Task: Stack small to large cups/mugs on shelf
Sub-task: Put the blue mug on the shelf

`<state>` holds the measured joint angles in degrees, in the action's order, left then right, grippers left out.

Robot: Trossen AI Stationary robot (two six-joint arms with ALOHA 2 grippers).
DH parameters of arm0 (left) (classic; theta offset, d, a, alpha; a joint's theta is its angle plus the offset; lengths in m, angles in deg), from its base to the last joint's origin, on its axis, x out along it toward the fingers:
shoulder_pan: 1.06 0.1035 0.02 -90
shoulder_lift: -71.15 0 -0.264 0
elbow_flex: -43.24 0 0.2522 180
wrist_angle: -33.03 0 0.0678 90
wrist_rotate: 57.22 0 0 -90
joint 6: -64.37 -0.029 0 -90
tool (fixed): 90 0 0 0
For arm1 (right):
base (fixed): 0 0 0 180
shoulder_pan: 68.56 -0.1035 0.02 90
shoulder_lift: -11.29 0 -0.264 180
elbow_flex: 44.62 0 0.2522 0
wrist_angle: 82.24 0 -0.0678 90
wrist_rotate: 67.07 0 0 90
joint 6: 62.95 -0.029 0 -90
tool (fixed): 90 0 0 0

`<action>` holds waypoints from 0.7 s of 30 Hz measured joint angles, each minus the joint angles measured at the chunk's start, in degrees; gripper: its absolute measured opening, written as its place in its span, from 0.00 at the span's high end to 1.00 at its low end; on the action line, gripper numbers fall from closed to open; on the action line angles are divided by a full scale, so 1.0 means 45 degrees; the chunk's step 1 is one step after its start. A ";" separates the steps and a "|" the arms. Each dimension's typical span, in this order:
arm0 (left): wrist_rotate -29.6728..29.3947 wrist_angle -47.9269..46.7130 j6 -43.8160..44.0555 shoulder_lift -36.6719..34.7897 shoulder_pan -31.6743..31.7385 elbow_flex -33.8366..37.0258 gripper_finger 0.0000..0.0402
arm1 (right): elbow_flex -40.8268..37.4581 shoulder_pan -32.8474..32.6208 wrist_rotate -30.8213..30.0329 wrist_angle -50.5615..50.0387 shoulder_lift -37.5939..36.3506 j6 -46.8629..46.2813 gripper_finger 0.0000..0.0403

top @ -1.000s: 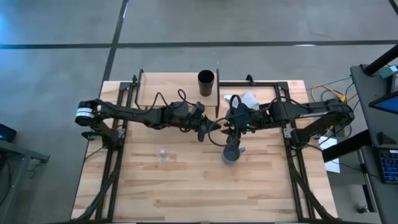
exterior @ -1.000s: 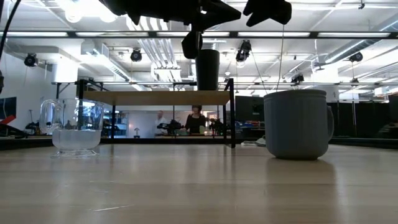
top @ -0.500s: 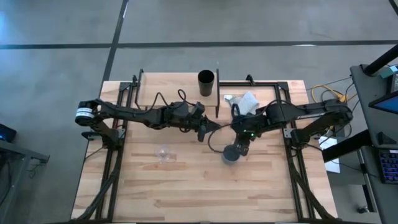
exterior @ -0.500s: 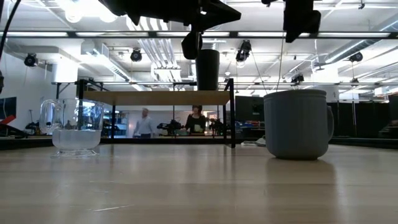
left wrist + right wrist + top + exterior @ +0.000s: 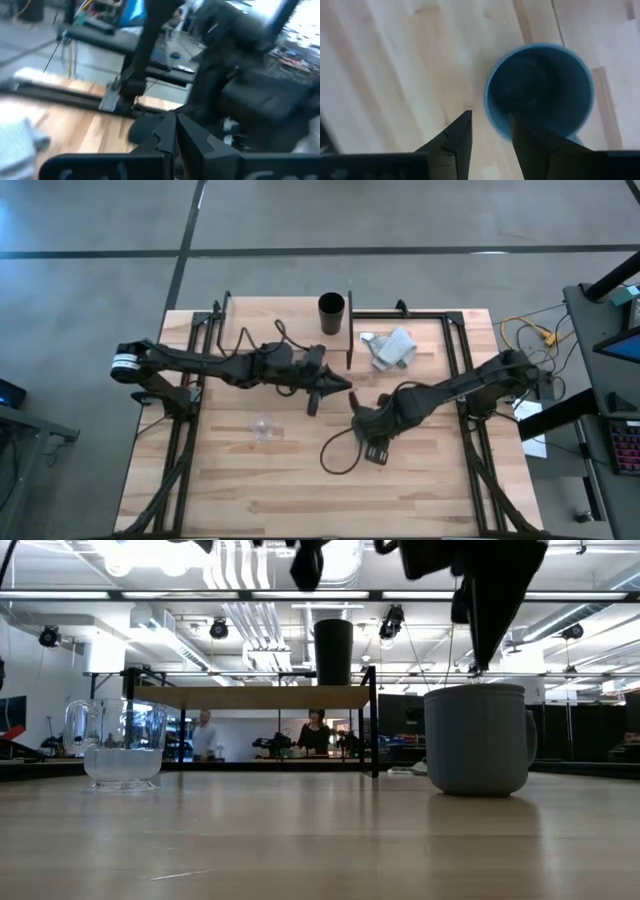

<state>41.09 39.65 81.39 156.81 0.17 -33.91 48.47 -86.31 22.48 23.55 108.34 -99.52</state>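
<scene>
The right hand (image 5: 487, 131) hangs directly above the blue-grey mug (image 5: 540, 90), pointing down at it: one finger lines up outside the rim, the other over the mug's open mouth. The fingers stand a little apart, straddling the wall without closing on it; nothing is in their grip. Seen level from the counter's edge, the mug (image 5: 479, 739) stands upright on the butcher-block counter (image 5: 320, 840), handle to its side, with the right arm coming down just over it. From overhead the right hand (image 5: 368, 420) covers the mug at mid-counter.

The left hand (image 5: 337, 384) hovers near the middle of the counter (image 5: 300, 490), close to the shelf (image 5: 250, 697), fingers pressed together on nothing.

The tall black cup (image 5: 331, 312) stands upright on the shelf, near its right end post. The small clear glass cup (image 5: 263, 426) sits on the counter, well apart from the mug. A light grey cloth (image 5: 390, 347) lies crumpled near the back.
</scene>
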 joint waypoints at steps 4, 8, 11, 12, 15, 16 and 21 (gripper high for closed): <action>-0.0024 -0.0102 -0.0600 -0.0828 -0.0033 0.0002 1.00 | 0.0377 -0.0030 -0.0335 -0.0061 0.0730 0.0075 0.69; -0.0062 -0.0253 -0.0636 -0.1528 -0.0017 0.0004 1.00 | 0.0452 -0.0025 -0.0582 -0.0071 0.1212 0.0139 0.69; -0.0053 -0.0582 -0.0658 -0.2050 -0.0021 -0.0020 1.00 | 0.0403 -0.0017 -0.0585 -0.0187 0.1512 0.0135 0.69; -0.0053 -0.0747 -0.0658 -0.2276 -0.0021 -0.0006 1.00 | 0.0400 -0.0015 -0.0630 -0.0173 0.1585 0.0133 0.69; -0.0062 -0.1194 -0.0659 -0.2861 -0.0017 0.0023 1.00 | 0.0398 -0.0019 -0.1157 -0.0134 0.1795 0.0136 0.70; -0.0062 -0.1412 -0.0658 -0.3052 -0.0017 0.0023 1.00 | 0.0398 0.0014 -0.1273 -0.0128 0.1865 0.0158 0.71; -0.0057 -0.2054 -0.0662 -0.4057 -0.0021 0.0028 1.00 | 0.0398 0.0286 -0.1272 -0.0087 0.2114 0.0188 0.87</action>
<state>40.83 30.41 78.41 138.56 0.07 -33.79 50.26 -85.03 16.76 23.16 117.85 -98.68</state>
